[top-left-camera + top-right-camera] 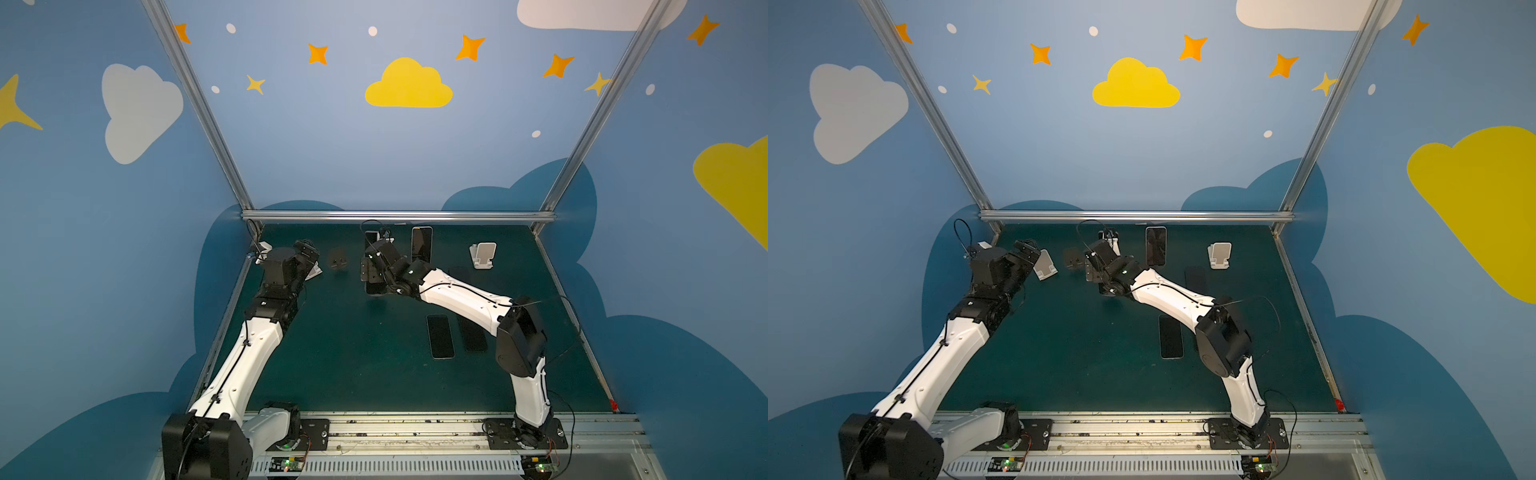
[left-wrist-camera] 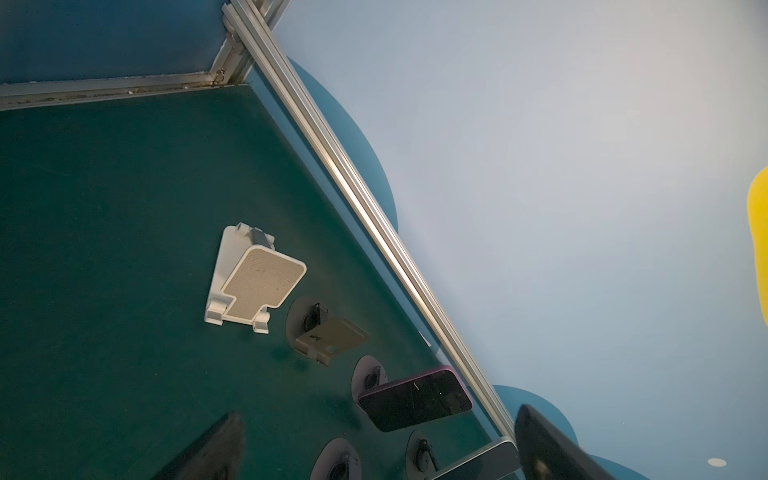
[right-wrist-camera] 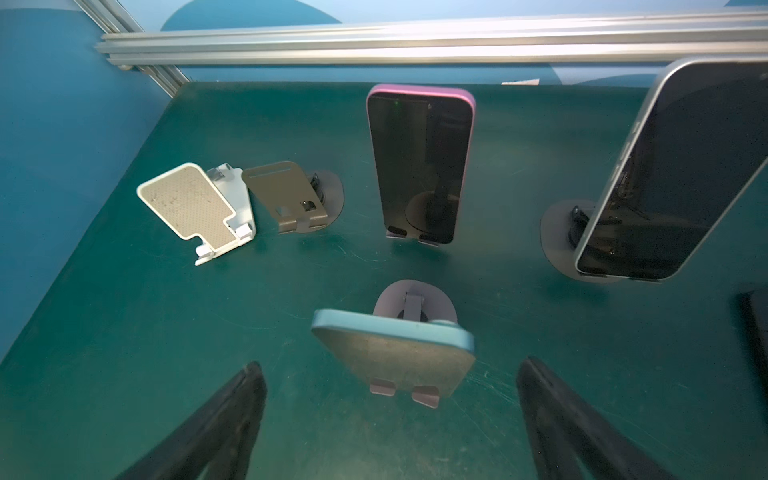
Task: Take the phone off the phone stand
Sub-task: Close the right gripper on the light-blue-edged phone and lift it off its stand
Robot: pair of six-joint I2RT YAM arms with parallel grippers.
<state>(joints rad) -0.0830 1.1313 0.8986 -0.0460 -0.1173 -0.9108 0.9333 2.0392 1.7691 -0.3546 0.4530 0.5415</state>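
A blue phone [image 3: 395,353] leans on a grey phone stand [image 3: 415,303] right in front of my right gripper [image 3: 390,365]. That gripper is open, with its black fingers [image 3: 232,415] wide on either side of the phone and not touching it. In both top views the gripper [image 1: 374,268] hides most of this phone. Farther back, a pink phone [image 3: 419,166] stands on its own stand, and a silver phone [image 3: 665,174] on another. My left gripper [image 1: 309,251] hangs open and empty at the back left, above a white stand [image 2: 253,282].
An empty grey stand [image 3: 291,195] sits beside the white stand [image 3: 195,208]. Another white stand [image 1: 484,255] is at the back right. Two dark phones [image 1: 440,336] lie flat near the right arm's elbow. An aluminium rail [image 1: 395,216] borders the back.
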